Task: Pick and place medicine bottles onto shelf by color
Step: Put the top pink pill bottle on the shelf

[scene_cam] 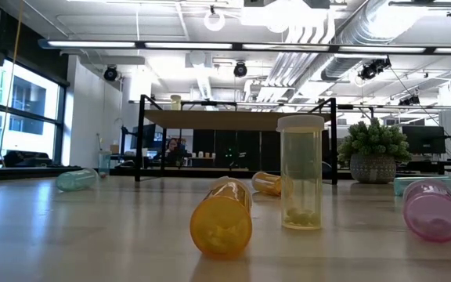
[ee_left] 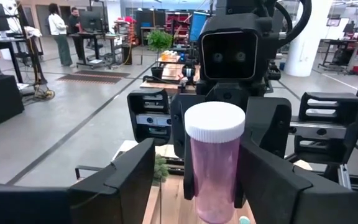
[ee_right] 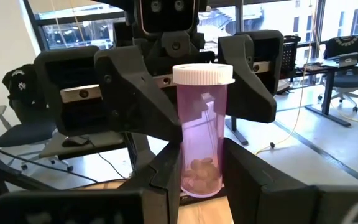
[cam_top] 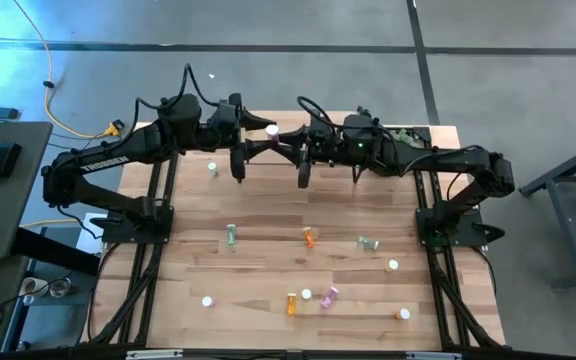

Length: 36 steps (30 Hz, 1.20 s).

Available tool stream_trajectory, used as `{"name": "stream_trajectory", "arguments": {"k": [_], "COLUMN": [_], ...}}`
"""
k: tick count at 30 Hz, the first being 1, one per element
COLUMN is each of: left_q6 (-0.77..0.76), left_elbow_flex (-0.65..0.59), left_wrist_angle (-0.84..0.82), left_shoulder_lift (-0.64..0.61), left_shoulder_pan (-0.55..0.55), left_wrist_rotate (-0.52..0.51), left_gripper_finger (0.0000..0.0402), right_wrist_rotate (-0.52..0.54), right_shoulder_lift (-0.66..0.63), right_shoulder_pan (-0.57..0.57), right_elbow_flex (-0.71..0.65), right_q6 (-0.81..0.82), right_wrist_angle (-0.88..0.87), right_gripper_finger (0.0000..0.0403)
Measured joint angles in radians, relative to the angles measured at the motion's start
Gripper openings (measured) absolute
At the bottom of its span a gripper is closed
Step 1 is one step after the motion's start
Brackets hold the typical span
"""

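A pink medicine bottle (ee_right: 202,134) with a white cap (cam_top: 271,130) stands upright in the air between my two arms, over the table's far part. My right gripper (ee_right: 199,155) is shut on it and comes from the table's right. My left gripper (ee_left: 197,155) faces it from the left and is open. Its fingers (ee_left: 135,174) stand on either side of the bottle's upper half, with a gap on one side. The shelf (scene_cam: 233,119) stands at the far side, with one small bottle (scene_cam: 176,102) upright on its left end. Both grippers are above the low view. My right gripper pinches the pink bottle's lower part (ee_right: 199,180) between its two fingers (ee_right: 166,174). The fingers lie level and come from the table's right. The bottle stands upright, cap up, lifted clear of the table. Whether my left gripper's fingers touch the bottle, I cannot tell.
Several bottles are scattered over the table's near half. They include a lying orange one (scene_cam: 221,223), an upright yellow one (scene_cam: 301,172), a lying pink one (scene_cam: 434,207) and a green one (cam_top: 231,235). A potted green plant (scene_cam: 374,153) stands at the far right.
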Motion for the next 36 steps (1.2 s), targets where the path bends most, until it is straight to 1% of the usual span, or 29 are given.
{"name": "stream_trajectory", "arguments": {"k": [3, 9, 13, 18, 23, 25, 28, 31, 36], "left_q6": [-0.001, -0.018, -0.017, -0.018, -0.018, -0.018, -0.017, -0.013, 0.028], "left_elbow_flex": [0.000, 0.000, 0.000, 0.000, 0.000, 0.000, -0.001, -0.001, -0.001], "left_wrist_angle": [0.000, 0.000, 0.000, 0.000, 0.000, 0.000, -0.003, -0.005, -0.051], "left_shoulder_lift": [0.000, 0.000, 0.000, 0.000, 0.000, 0.001, 0.002, 0.002, 0.001], "left_shoulder_pan": [0.000, 0.000, 0.000, 0.000, 0.000, 0.000, 0.000, 0.000, 0.001], "left_wrist_rotate": [-0.011, -0.011, -0.011, -0.011, -0.011, -0.014, -0.016, -0.025, -0.120], "left_gripper_finger": [0.0190, 0.0145, 0.0123, 0.0109, 0.0107, 0.0106, 0.0106, 0.0106, 0.0106], "right_wrist_rotate": [0.001, 0.005, 0.005, 0.004, 0.005, 0.022, 0.028, 0.031, 0.031], "right_shoulder_lift": [0.001, 0.001, 0.001, 0.001, 0.001, 0.001, 0.001, 0.001, -0.001], "right_shoulder_pan": [0.000, -0.002, -0.005, -0.005, -0.005, -0.004, -0.004, -0.009, -0.039], "right_elbow_flex": [0.000, 0.000, 0.000, -0.001, -0.001, -0.001, -0.001, -0.001, -0.001], "right_q6": [0.000, 0.000, 0.000, 0.000, 0.000, -0.001, -0.008, 0.007, 0.037], "right_wrist_angle": [-0.001, -0.001, -0.001, -0.001, -0.001, -0.002, -0.012, -0.047, -0.171], "right_gripper_finger": [0.0083, 0.0083, 0.0083, 0.0083, 0.0083, 0.0083, 0.0099, 0.0128, 0.0171]}}
